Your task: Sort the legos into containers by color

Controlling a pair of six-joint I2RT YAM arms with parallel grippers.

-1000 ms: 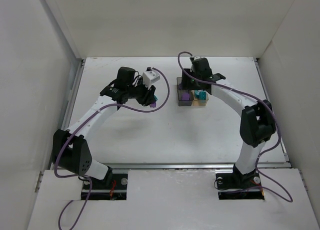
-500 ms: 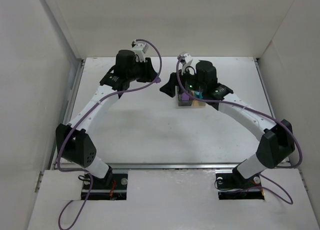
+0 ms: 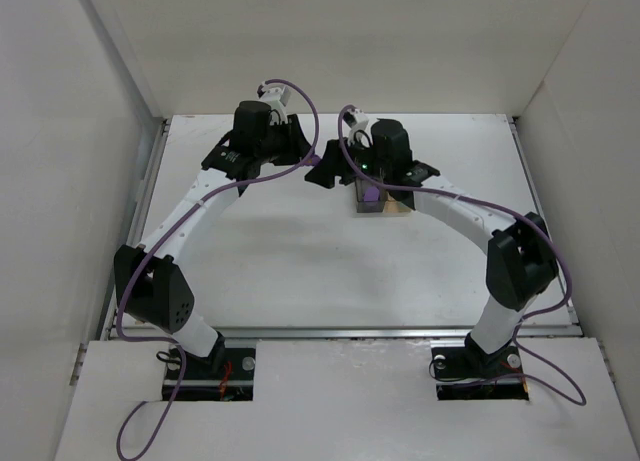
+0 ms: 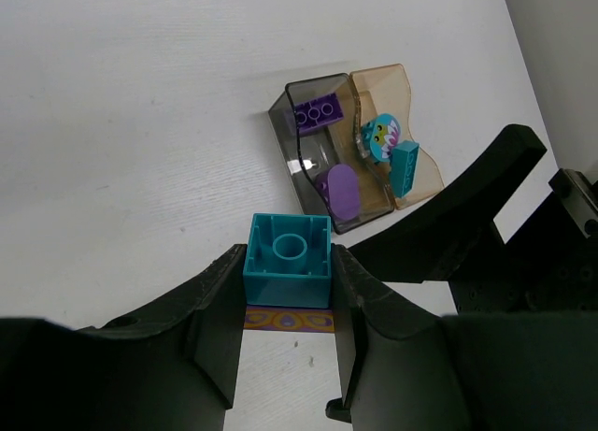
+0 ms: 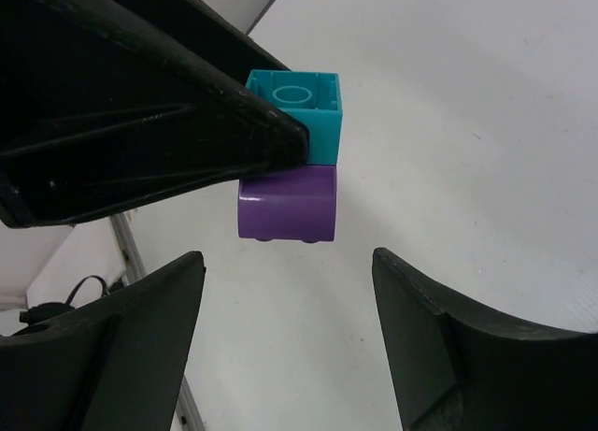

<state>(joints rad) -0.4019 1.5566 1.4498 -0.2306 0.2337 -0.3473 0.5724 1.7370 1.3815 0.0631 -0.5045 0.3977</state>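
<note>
while left end effector [image 4: 286, 295] clamps teal brick [image 4: 287, 259] stuck to purple brick [image 5: 286, 203], right end effector [image 5: 286, 300] gapes empty.

left pincer [image 4: 288, 274] clamped, right pincer [image 5: 285, 258] spread wide

Overhead view: bright, even, diffuse light falls on the white table [image 3: 300, 271]. Only faint, soft-edged shadows lie beneath the left arm [image 3: 190, 216] and right arm [image 3: 450, 206]. Small parts resolve coarsely.

Left wrist view: the teal brick [image 4: 288, 259] is sharp. The dark left claw fingers [image 4: 215, 309] are soft at the frame's bottom. Thin highlights line the rims of the containers [image 4: 301, 155].

Right wrist view: the purple brick [image 5: 285, 202] is crisp. The near right claw fingers [image 5: 140, 337] are underexposed and slightly blurred.
</note>
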